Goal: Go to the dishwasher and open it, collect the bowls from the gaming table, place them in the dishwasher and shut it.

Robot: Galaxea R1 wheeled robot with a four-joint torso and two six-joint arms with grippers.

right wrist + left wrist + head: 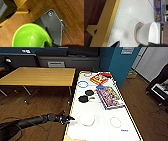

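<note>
The gaming table (105,129) is white-topped with a thin yellow edge and stretches away ahead of me. A white bowl (87,119) stands on it near the left edge. My left gripper (69,119) reaches in over that edge, just left of the bowl and apart from it. Up close, the white bowl (149,33) rests on a red ring, with one dark fingertip (116,43) to its side; the jaws stand open. A bright green bowl (31,36) hangs above the wooden floor, and my right gripper (48,44) is shut on its rim. The dishwasher is out of view.
Two board-game boxes (110,97) (100,78), two black paddles (86,95), a blue ring (82,84) and a red ring (115,122) lie on the gaming table. A yellow-topped table (37,75) stands to the left, a teal pillar (117,62) behind, a dark chair (160,88) right.
</note>
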